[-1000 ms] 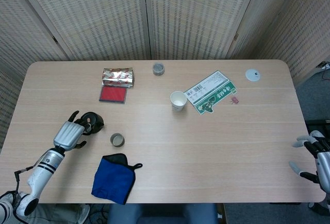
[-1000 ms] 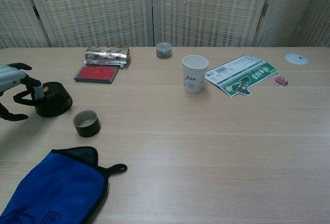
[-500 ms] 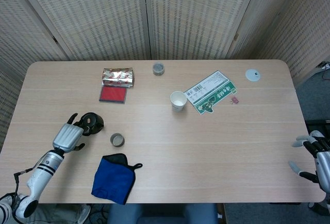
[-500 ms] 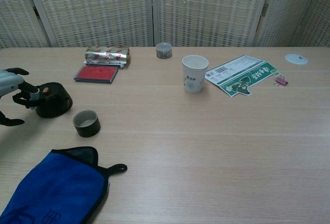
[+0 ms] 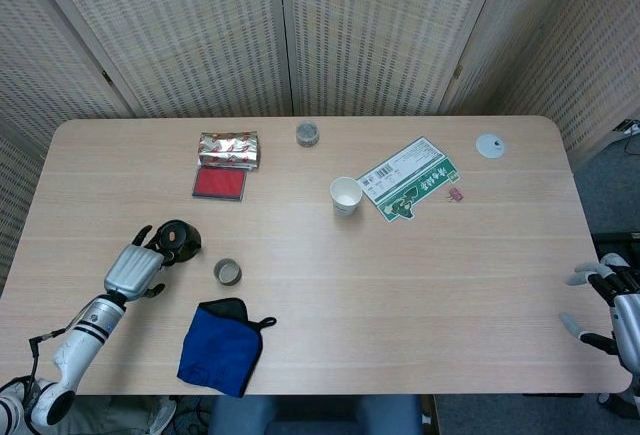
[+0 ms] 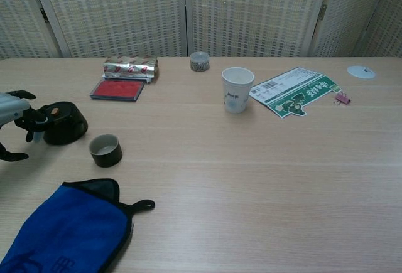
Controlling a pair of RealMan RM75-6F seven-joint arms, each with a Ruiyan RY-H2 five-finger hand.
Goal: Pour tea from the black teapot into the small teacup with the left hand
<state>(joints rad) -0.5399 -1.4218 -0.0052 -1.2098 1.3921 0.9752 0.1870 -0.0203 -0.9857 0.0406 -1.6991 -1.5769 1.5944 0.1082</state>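
**Black teapot: securing the handle before the pour**

The black teapot (image 6: 63, 123) stands upright on the table (image 5: 400, 275), near the left edge, with the small teacup (image 6: 105, 149) just beside it on the side toward me and to the right. The two are apart, not touching. A blue cloth (image 6: 66, 232) lies nearer the front edge, below the cup.

My left hand (image 6: 14, 122) is at the pot's left side. Its fingers are spread and curved toward the pot, and the tips reach close to the handle region. I cannot tell from either view whether a fingertip touches the pot; nothing shows a closed grip, and the pot rests on the table, so I judge that the hand holds nothing. My right hand (image 5: 607, 305) sits at the far right edge of the table, fingers apart, holding nothing, well away from the work.

Procedure for the step in hand, as I judge it:

1. Bring the left hand in level with the handle, fingers parted enough to pass around it.
2. Close around the handle fully before lifting. A grip on the lid or rim risks the pot rotating in the hand.
3. Lift straight up until the base clears the cup rim, with the spout toward the cup.
4. Tilt slowly; the cup is small and shallow, so a fast tilt would likely overshoot.

Caution: the cup stands close. A wide sweep of the fingers could knock it.
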